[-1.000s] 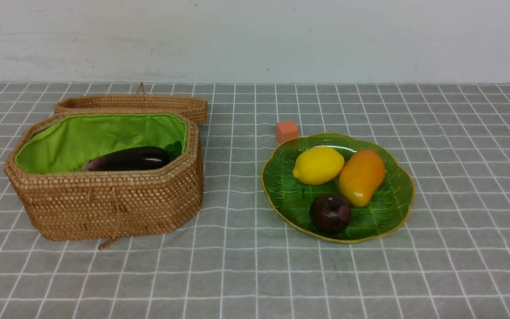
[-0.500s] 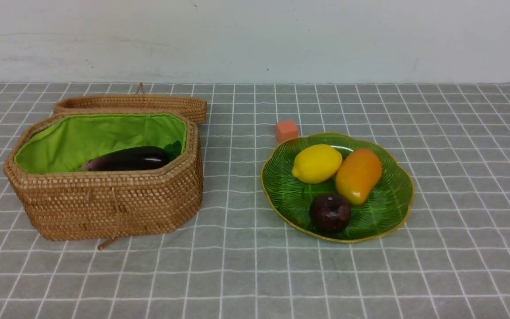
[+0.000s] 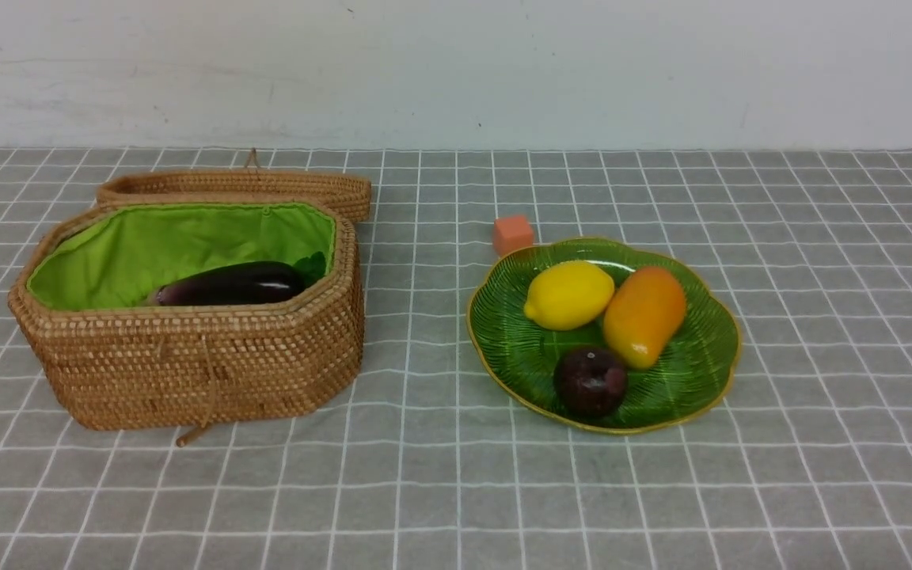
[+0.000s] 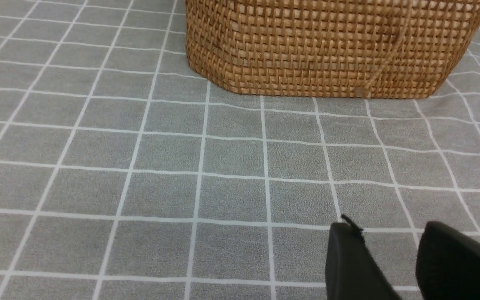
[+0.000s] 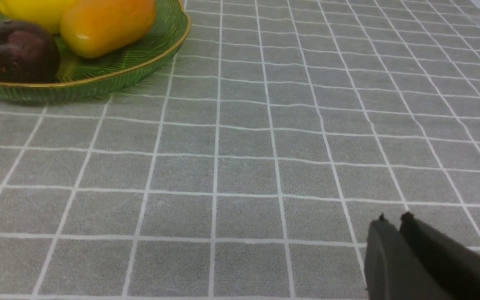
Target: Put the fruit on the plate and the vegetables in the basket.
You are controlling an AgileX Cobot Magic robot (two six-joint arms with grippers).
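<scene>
The woven basket (image 3: 187, 364) stands open at the left, with a dark purple eggplant (image 3: 228, 284) lying on its green lining. A bit of dark green leaf (image 3: 312, 267) shows beside the eggplant. At the right, the green plate (image 3: 685, 380) holds a yellow lemon (image 3: 569, 294), an orange mango (image 3: 644, 317) and a maroon plum (image 3: 590, 381). Neither arm shows in the front view. My left gripper (image 4: 390, 227) hovers open and empty over the cloth in front of the basket (image 4: 327, 50). My right gripper (image 5: 394, 217) is shut and empty, a few squares away from the plate (image 5: 98, 83).
The basket's woven lid (image 3: 234, 186) lies behind the basket. A small orange cube (image 3: 512, 233) sits just behind the plate. A grey checked cloth (image 3: 424, 491) covers the table, and a white wall stands at the back.
The mango and lemon shift very slightly on the plate. Nothing else has visibly moved.
</scene>
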